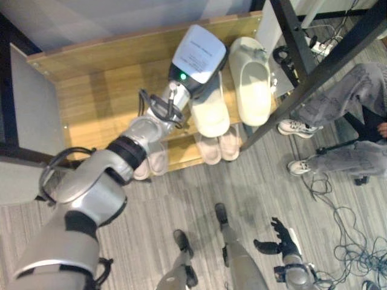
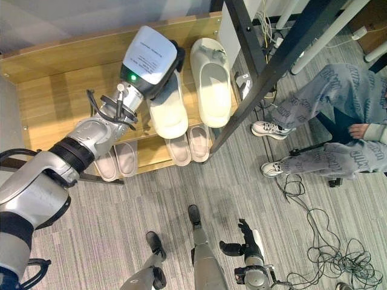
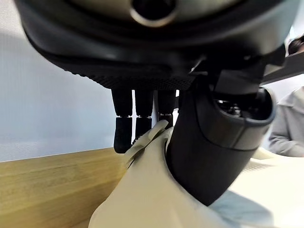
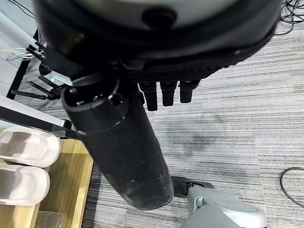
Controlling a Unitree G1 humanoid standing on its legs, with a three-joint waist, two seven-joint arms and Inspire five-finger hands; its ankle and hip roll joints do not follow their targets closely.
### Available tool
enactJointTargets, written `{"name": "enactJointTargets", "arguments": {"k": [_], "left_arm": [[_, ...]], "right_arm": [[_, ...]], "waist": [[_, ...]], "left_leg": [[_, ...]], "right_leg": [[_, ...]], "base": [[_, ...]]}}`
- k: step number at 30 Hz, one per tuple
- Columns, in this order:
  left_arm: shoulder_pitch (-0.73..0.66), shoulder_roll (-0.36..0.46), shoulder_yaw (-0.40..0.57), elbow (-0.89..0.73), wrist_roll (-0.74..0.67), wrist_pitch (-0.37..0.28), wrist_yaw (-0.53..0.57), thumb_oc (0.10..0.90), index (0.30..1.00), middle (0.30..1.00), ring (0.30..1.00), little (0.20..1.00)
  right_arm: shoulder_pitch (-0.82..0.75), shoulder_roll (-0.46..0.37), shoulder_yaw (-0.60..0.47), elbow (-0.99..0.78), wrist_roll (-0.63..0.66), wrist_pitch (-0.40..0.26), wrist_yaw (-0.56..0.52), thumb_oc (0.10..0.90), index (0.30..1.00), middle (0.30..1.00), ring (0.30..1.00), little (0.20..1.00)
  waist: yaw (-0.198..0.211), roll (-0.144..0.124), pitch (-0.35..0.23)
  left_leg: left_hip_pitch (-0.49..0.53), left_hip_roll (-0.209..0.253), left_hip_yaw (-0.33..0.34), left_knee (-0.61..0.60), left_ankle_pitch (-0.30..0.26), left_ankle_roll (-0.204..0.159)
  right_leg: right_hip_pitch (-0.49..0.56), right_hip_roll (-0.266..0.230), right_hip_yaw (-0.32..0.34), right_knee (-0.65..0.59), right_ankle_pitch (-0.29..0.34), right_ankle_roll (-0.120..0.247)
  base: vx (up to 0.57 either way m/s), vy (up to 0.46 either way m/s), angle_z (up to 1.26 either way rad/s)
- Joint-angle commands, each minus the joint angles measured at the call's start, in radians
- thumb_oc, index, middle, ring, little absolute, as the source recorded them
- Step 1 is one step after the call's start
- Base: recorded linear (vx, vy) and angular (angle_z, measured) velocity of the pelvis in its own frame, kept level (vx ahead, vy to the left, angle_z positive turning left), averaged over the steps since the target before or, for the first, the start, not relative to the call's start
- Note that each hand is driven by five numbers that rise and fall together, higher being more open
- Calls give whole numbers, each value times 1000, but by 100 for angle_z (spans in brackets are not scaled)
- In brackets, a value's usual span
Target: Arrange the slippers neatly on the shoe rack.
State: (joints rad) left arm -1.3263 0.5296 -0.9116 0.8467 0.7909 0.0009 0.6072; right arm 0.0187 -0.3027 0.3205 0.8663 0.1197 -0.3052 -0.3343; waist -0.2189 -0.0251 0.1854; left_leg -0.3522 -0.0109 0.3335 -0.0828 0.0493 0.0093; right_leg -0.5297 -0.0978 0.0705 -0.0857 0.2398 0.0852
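Note:
The wooden shoe rack (image 1: 97,96) stands before me. On its top shelf my left hand (image 3: 214,142) has the thumb and fingers (image 3: 135,124) pinched on the upper of a cream slipper (image 1: 210,113); seen from the head, the white wrist box hides the hand. To the right of it on the same shelf the matching cream slipper (image 1: 254,81) lies flat. Two pale pink pairs rest on the lower shelf, one (image 1: 220,146) under the held slipper and one (image 1: 151,163) further left. My right hand (image 1: 279,237) hangs low over the carpet, fingers relaxed and empty.
A black metal frame (image 1: 314,72) slants across the rack's right end. A person sits at the right, with legs in grey trousers and white sneakers (image 1: 294,128) near the rack's corner. Cables (image 1: 347,241) trail over the grey carpet at the lower right.

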Motion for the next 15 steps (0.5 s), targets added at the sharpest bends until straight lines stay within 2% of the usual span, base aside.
{"name": "enactJointTargets", "arguments": {"k": [1, 4, 5, 6, 7, 11, 15], "left_arm": [[-228, -7, 38, 59, -25, 23, 75, 400, 300, 300, 300, 300], [-257, -45, 36, 74, -37, 24, 70, 400, 300, 300, 300, 300], [-260, -59, 36, 77, -42, 21, 68, 538, 507, 507, 507, 507], [-261, -59, 36, 78, -42, 21, 69, 538, 507, 507, 507, 507], [-259, -79, 43, 75, -58, 11, 63, 800, 900, 900, 900, 900], [-242, -120, 81, 69, -142, -22, 26, 800, 900, 900, 900, 900], [-253, -125, 83, 66, -153, -21, 15, 800, 900, 900, 900, 900]], "right_arm": [[-22, -75, -18, -18, 2, -41, -21, 800, 900, 900, 900, 900], [-19, -74, -14, -20, 5, -43, -17, 800, 900, 900, 900, 900], [-18, -75, -14, -21, 10, -44, -14, 800, 900, 900, 900, 900], [-18, -75, -14, -21, 10, -44, -14, 800, 900, 900, 900, 900], [-18, -79, -13, -23, 12, -43, -10, 800, 900, 900, 900, 900], [-21, -81, -16, -27, 17, -34, -4, 800, 900, 900, 900, 900], [-26, -81, -17, -31, 18, -28, 2, 800, 900, 900, 900, 900]], "waist": [[1, 42, 4], [-5, 42, 4], [-7, 42, 3], [-8, 41, 2], [-9, 41, 2], [-8, 43, -5], [-4, 47, -5]], "left_leg": [[-27, 49, -112, -5, -33, -58], [-23, 49, -117, -5, -41, -57], [-23, 48, -118, -5, -42, -57], [-27, 48, -118, -5, -37, -57], [-22, 47, -120, -5, -44, -56], [-22, 44, -123, -5, -42, -54], [-18, 42, -125, -5, -43, -54]], "right_leg": [[86, 10, -78, -1, -130, 90], [88, 7, -83, 1, -136, 89], [90, 7, -84, 1, -135, 88], [86, 7, -83, 0, -131, 88], [91, 7, -85, 1, -136, 87], [91, 4, -90, 2, -135, 85], [95, 2, -94, 3, -137, 85]], "base": [[13, 9, -5], [16, 10, -2], [0, 0, 0], [0, 0, 0], [0, 0, 0], [0, 0, 0], [0, 0, 0]]}}
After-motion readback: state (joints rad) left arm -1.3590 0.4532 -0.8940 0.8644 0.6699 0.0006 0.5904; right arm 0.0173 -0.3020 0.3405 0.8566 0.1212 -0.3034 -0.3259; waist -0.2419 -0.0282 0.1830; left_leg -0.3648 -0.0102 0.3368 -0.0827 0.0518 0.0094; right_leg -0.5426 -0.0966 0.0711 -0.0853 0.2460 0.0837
